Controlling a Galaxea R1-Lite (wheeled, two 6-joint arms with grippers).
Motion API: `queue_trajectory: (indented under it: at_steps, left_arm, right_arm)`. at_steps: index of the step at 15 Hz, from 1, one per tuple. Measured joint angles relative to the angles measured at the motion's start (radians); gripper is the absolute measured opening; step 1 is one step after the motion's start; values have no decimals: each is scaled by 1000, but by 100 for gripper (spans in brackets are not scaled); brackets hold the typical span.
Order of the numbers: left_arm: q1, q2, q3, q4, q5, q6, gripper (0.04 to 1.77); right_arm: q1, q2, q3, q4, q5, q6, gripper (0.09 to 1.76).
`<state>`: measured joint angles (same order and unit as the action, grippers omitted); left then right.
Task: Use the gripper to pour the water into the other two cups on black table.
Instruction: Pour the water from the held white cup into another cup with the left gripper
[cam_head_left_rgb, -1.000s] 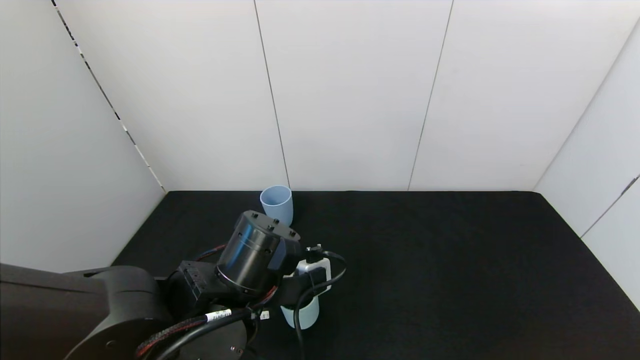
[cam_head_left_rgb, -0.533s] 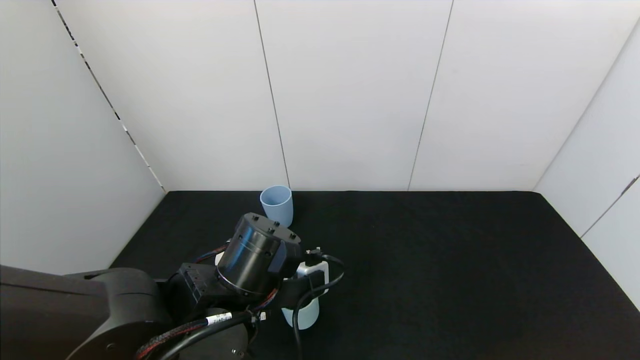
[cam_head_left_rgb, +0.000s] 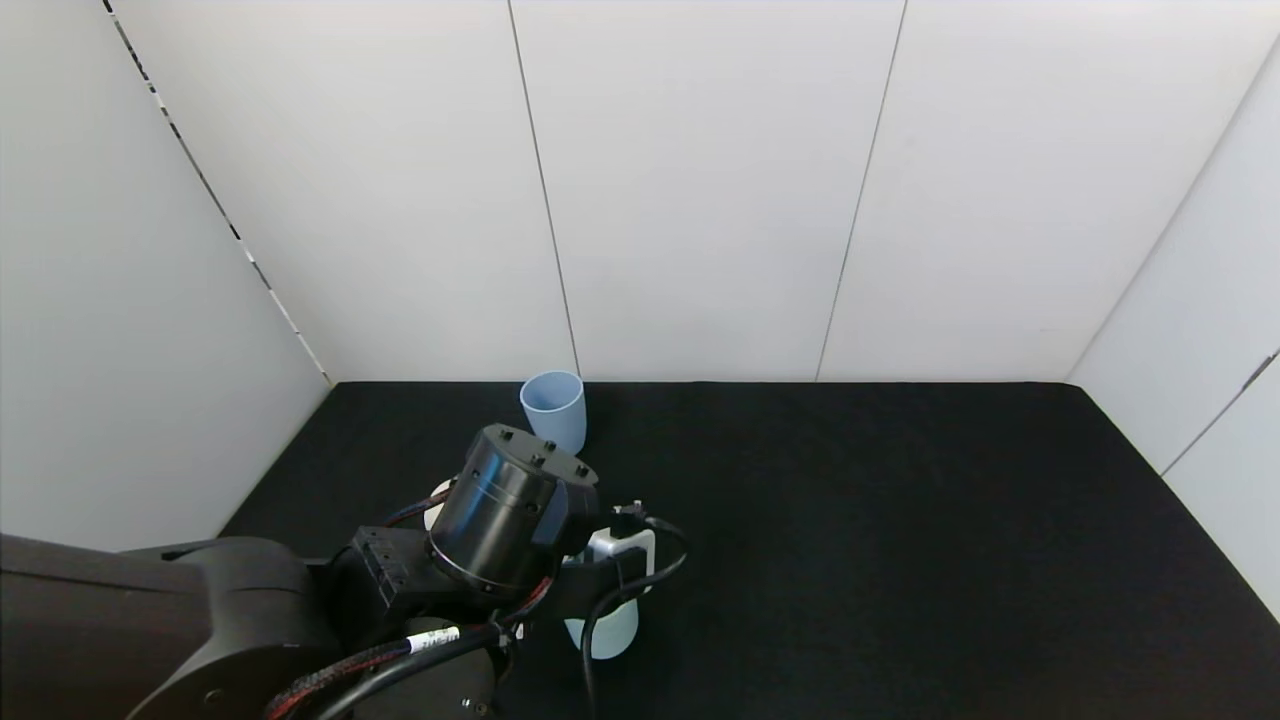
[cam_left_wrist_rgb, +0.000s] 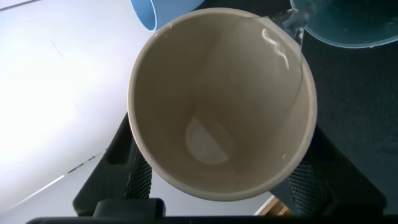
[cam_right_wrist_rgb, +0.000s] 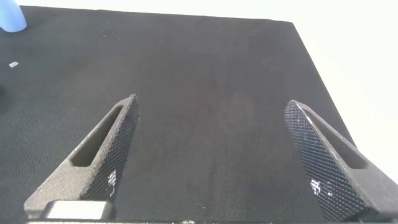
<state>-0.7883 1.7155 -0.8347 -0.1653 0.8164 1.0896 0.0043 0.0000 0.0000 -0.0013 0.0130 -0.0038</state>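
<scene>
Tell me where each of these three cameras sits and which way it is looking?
Head view: high on the robot, looking down at the black table; its left arm covers the near corner, pale blue tumbler by the back wall.
Left wrist view: on the left arm, staring into the tilted beige cup held by the left pincer, water spilling into the teal mug.
Right wrist view: behind the open right pincer above bare table.
Shared: head and left wrist views both show the tumbler.
</scene>
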Motion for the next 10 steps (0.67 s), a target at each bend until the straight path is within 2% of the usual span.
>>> queue_trajectory:
  at_steps: [4, 10]
  left_arm:
    - [0, 0, 0, -3, 14, 21, 121]
    - [0, -1, 0, -6, 3, 3, 121]
  right_arm:
    - [0, 0, 0, 0, 0, 0, 171]
    - [0, 0, 0, 0, 0, 0, 171]
